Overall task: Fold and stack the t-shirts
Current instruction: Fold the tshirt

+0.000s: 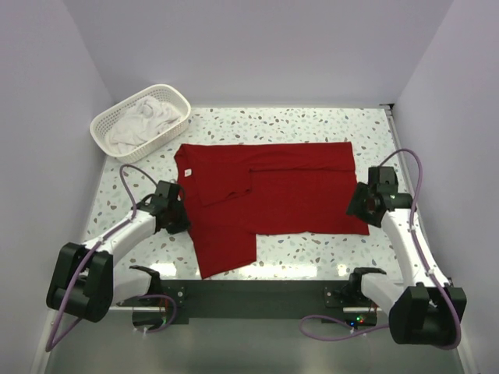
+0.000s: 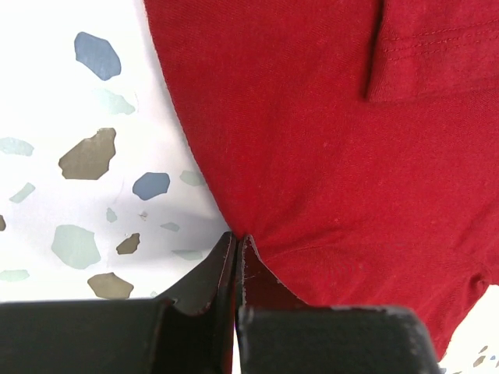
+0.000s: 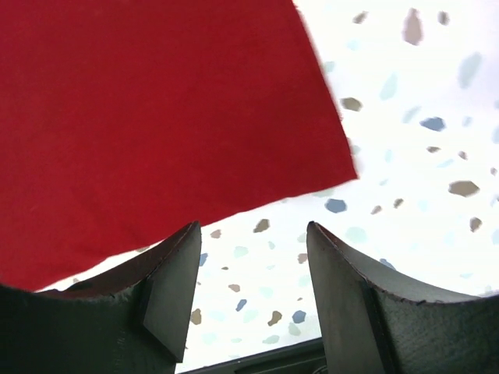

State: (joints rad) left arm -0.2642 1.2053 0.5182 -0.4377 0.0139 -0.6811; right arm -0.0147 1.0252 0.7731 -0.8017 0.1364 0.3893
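My left gripper (image 2: 236,253) is pressed together, pinching the left edge of the deep red soft cloth t-shirt (image 1: 288,195), which lies partly folded on the speckled white table (image 1: 312,125). My right gripper (image 3: 253,234) is spread apart over the table by the shirt's right corner, holding nothing. White cloth t-shirts (image 1: 144,121) sit in the white plastic lattice basket (image 1: 136,149) at the far left.

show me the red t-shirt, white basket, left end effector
deep red cloth t-shirt (image 1: 296,195): top view, middle of body
white plastic lattice basket (image 1: 156,137): top view, near wall
left end effector (image 2: 236,241): left wrist view, shut fingertips
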